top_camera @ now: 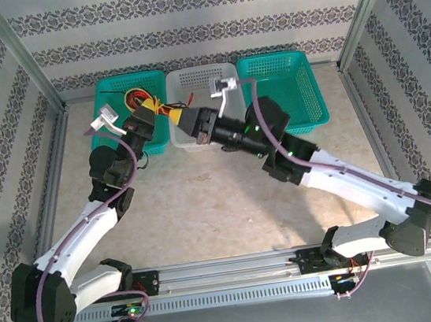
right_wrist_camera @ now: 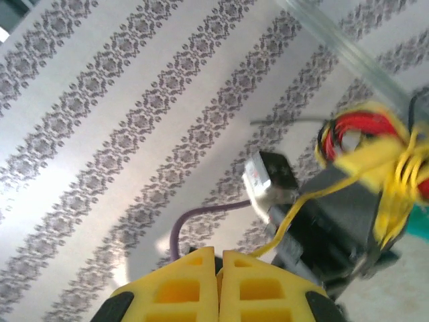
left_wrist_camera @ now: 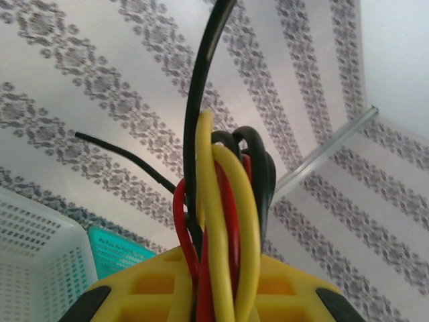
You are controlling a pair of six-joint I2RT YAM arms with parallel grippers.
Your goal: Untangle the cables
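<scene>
The cables (top_camera: 144, 99) are a bunch of thin red, yellow and black wires held up over the left teal basket (top_camera: 111, 91). My left gripper (top_camera: 148, 116) is shut on them. In the left wrist view the red, yellow and black loops (left_wrist_camera: 224, 201) rise out from between its yellow fingers (left_wrist_camera: 147, 285). My right gripper (top_camera: 178, 120) is just to the right of the left one, over the white basket's (top_camera: 201, 79) left edge. Its jaws (right_wrist_camera: 218, 258) are shut on one yellow cable (right_wrist_camera: 295, 211), which runs up to the bunch (right_wrist_camera: 365, 134).
A second teal basket (top_camera: 290, 92) stands at the back right, and all three baskets line the back wall. Metal frame posts (top_camera: 23, 55) stand at the rear corners. A thick purple arm cable (right_wrist_camera: 184, 221) hangs near my right gripper. Bare tabletop (top_camera: 206, 210) lies in front of the baskets.
</scene>
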